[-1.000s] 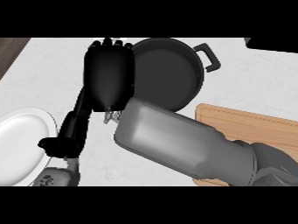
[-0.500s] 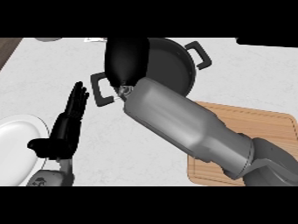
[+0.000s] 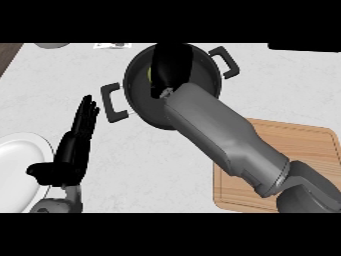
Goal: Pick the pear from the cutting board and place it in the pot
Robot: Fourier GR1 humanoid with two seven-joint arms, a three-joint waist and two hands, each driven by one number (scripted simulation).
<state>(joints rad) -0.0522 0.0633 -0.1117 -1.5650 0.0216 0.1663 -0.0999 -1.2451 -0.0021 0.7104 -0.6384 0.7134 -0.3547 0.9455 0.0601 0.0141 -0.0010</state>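
One robot hand (image 3: pixel 174 62) now over pot (image 3: pixel 140 100).

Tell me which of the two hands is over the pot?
The right hand, reaching over the black pot. The left hand rests open beside the white plate.

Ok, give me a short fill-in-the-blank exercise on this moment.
1. The right hand is over the black ____.
2. The white plate lies at the view's ____ edge.
3. The left hand rests with its fingers ____.
4. The wooden cutting board lies to the ____ of the pot.

Missing words: pot; left; straight; right
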